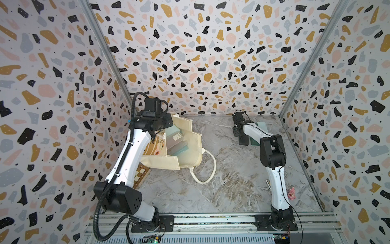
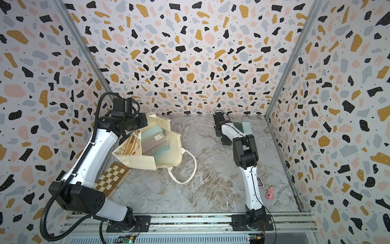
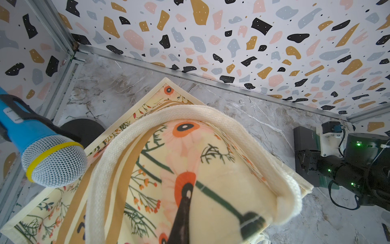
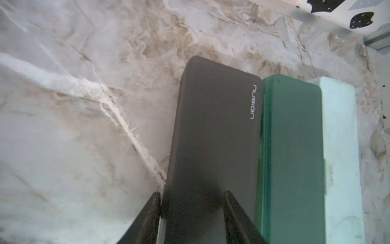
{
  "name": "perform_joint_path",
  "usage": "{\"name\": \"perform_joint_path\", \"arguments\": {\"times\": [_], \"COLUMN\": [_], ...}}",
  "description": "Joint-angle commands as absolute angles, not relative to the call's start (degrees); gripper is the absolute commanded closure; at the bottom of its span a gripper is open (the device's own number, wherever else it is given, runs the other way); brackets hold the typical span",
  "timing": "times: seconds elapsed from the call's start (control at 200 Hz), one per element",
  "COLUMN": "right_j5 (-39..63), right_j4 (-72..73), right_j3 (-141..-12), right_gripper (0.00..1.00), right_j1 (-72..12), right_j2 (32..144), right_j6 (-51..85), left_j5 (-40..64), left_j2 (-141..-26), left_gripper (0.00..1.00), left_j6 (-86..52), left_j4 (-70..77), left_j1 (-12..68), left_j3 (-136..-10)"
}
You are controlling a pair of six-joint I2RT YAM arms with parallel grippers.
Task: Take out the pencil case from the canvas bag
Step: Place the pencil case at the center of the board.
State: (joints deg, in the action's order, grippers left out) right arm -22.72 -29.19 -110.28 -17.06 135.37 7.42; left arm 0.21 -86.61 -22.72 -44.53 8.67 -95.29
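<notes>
The marbled bench (image 1: 232,190) carries everything. On it the canvas bag (image 1: 190,152) lies under the left arm (image 1: 130,156) with its mouth gaping. Its flowered side, with the tan lettered band, is lifted beneath that arm's wrist. The left jaws are hidden below the wrist in both top views. They are closed, and the raised cloth runs up to them, so they grip the bag's upper edge.

One thick loop handle (image 3: 190,113) arcs over the flowered side in the left wrist view. The second handle (image 1: 215,166) trails on the bench off the bag's right edge. The right arm (image 1: 276,181) reaches well to the right of the bag.

A wooden chessboard (image 2: 110,179) pokes out just beside the bag's near left corner. Inside the bag lie several pale translucent pencil cases (image 2: 155,139), one with a white label. Well to the bag's right, three more sit close side by side: a black pencil case (image 4: 215,131), a green pencil case (image 4: 291,147) and a pale mint pencil case (image 4: 339,147). The right jaws stand apart over the black one's middle, gripping nothing.

A blue microphone (image 3: 35,143) has its mesh head at the bag's hemmed edge; whether they touch I cannot tell. Far right of the bag and nearer the arm bases lie a small card (image 2: 260,182) and a pink figure (image 2: 270,193).
</notes>
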Motion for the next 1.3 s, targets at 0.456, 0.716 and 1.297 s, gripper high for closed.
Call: {"name": "perform_joint_path", "arguments": {"times": [0.456, 0.716, 1.297], "right_j5": [-23.91, -10.59, 2.69], "right_j4": [-30.42, -22.94, -4.59], "right_j3": [-106.87, -100.08, -69.69], "right_gripper": [0.50, 0.47, 0.26], "right_j1": [-16.08, -16.28, -21.05], "right_j2": [130.20, 118.28, 85.46], "right_j6": [4.92, 6.08, 10.99], "left_j5": [2.09, 12.14, 32.03], "left_j2": [-86.68, -87.36, -90.97], "left_gripper": [1.00, 1.00, 1.00], "left_j6": [-21.72, -20.68, -17.30], "left_j4": [-41.13, -37.72, -32.95], "left_j1": [8.09, 8.08, 13.69], "left_j3": [-95.58, -95.28, -96.26]}}
